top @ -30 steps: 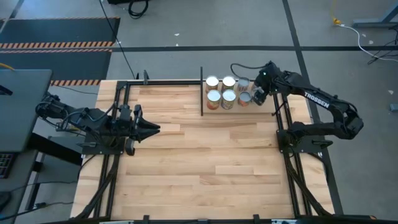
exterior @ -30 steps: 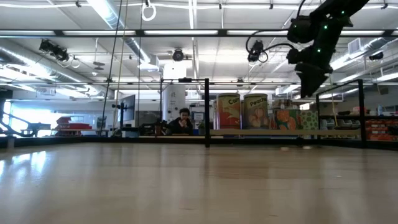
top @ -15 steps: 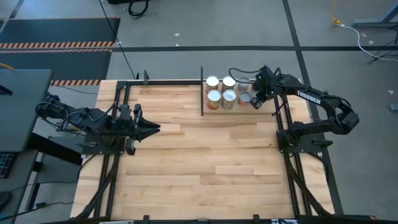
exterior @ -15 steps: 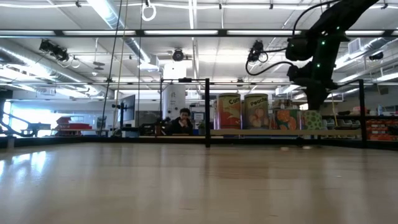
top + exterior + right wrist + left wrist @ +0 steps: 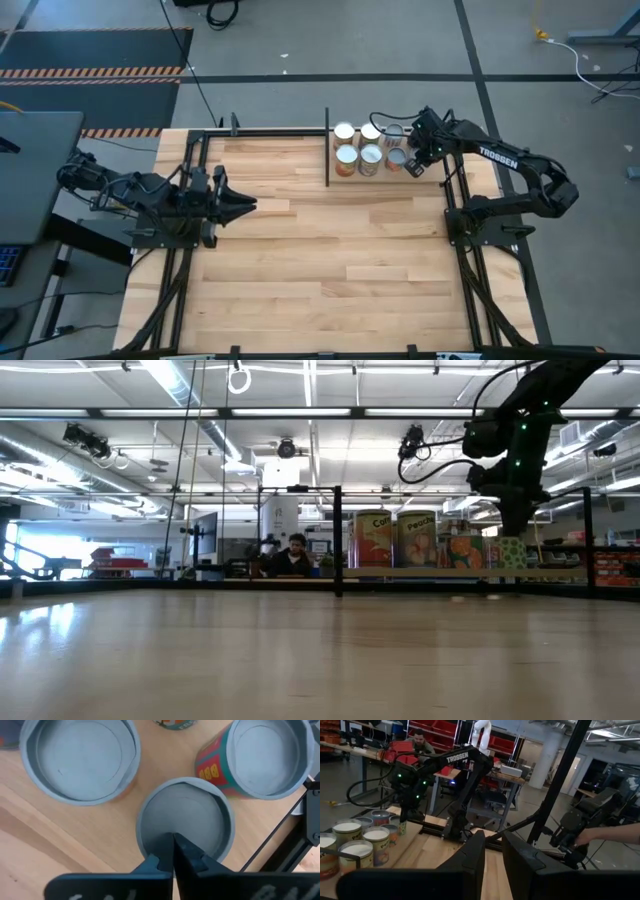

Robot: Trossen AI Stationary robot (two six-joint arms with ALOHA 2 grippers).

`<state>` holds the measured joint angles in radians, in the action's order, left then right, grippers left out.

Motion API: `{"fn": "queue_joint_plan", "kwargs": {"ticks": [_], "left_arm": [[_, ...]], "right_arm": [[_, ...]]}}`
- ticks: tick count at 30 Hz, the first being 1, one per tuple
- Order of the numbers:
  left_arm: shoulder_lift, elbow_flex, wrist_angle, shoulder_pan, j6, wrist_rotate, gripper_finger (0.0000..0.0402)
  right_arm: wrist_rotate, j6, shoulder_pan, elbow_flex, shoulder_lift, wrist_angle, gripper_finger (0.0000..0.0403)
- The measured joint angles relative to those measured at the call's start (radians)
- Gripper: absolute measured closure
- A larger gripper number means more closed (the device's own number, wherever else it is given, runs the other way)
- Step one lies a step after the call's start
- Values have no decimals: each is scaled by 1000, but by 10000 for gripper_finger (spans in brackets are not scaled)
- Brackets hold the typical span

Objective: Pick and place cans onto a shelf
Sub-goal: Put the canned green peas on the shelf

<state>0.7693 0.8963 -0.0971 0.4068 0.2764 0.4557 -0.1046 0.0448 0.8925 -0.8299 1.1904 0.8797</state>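
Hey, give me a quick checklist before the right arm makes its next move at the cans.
1. Right claw gripping a can: not ok; it is shut above one can's lid with nothing between its fingers.
2. Cans upright on the shelf: ok.
3. Left claw at the left side of the table, away from the cans: ok.
4. Person's hand clear of the table: ok.

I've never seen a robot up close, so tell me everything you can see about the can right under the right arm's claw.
The can is a small round tin with a dull silver top ringed by a raised rim. It stands upright on the light-wood shelf, at the right end of the cluster, with other cans close beside it. Its side label is hidden here. The right claw is shut, its tips together over the can's top near the rim; actual contact cannot be confirmed.
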Motion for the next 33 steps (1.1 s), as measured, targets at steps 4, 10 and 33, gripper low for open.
{"fn": "queue_joint_plan", "kwargs": {"ticks": [4, 10, 33], "left_arm": [[-6, 0, 2, 0, -3, 6, 331], [-7, 0, 0, 0, -7, 15, 331], [-6, 0, 21, -8, -53, 41, 331]], "right_arm": [[5, 5, -8, -22, 1, 28, 394], [-5, 136, -22, -81, 1, 72, 397], [1, 191, -22, -32, 3, 118, 398]]}}
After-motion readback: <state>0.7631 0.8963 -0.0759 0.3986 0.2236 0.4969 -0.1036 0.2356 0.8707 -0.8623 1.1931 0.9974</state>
